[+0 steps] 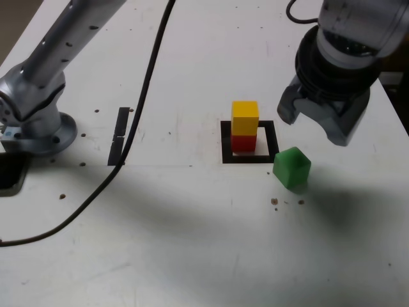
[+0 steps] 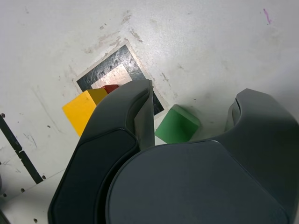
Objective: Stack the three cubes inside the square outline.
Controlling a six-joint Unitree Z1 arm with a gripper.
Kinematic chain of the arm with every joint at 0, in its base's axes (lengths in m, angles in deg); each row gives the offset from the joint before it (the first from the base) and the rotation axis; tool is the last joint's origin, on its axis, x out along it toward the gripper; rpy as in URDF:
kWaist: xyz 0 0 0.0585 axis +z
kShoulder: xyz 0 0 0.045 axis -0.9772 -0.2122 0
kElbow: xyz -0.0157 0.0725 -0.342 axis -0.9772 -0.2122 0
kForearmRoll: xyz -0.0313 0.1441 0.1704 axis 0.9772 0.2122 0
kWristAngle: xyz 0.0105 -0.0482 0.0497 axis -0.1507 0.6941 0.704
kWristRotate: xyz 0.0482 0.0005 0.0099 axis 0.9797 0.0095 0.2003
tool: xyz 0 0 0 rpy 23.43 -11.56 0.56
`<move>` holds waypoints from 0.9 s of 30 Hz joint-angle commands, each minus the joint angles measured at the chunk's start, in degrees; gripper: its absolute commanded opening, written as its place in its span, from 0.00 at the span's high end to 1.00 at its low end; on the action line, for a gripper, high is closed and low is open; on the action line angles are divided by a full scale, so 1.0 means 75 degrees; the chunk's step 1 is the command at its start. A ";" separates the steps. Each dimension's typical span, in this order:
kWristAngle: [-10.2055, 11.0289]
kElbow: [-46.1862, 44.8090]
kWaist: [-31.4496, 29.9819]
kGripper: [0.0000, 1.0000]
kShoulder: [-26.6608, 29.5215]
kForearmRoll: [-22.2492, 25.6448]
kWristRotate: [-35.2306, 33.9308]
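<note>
A yellow cube (image 1: pixel 245 117) stands on a red cube (image 1: pixel 242 143) inside the black square outline (image 1: pixel 226 142). The green cube (image 1: pixel 292 168) sits alone on the table, just outside the outline's near corner on the exterior view's right, turned at an angle. My gripper (image 1: pixel 314 121) hovers open above the table, just behind the green cube, with nothing between its fingers. In the wrist view the green cube (image 2: pixel 177 123) shows below the gap of the gripper (image 2: pixel 194 100). Beside one finger (image 2: pixel 126 121) are the yellow cube (image 2: pixel 84 109), a sliver of the red cube (image 2: pixel 110 87) and the outline (image 2: pixel 112 58).
The arm's base (image 1: pixel 38 121) stands at the exterior view's left. A black cable (image 1: pixel 137 115) runs from the far edge down across the table. Two short black strips (image 1: pixel 119 134) lie beside the cable. Small brown crumbs (image 1: pixel 275 201) lie near the green cube.
</note>
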 commanded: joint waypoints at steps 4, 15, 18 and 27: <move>-0.0029 -0.0046 0.0054 0.36 -0.0095 0.0115 0.0002; -0.0063 -0.0221 0.0145 0.36 -0.0205 0.0100 -0.0085; -0.0079 -0.0294 0.0160 0.36 -0.0245 0.0081 -0.0090; -0.0145 -0.0400 0.0161 0.36 -0.0323 -0.0035 -0.0090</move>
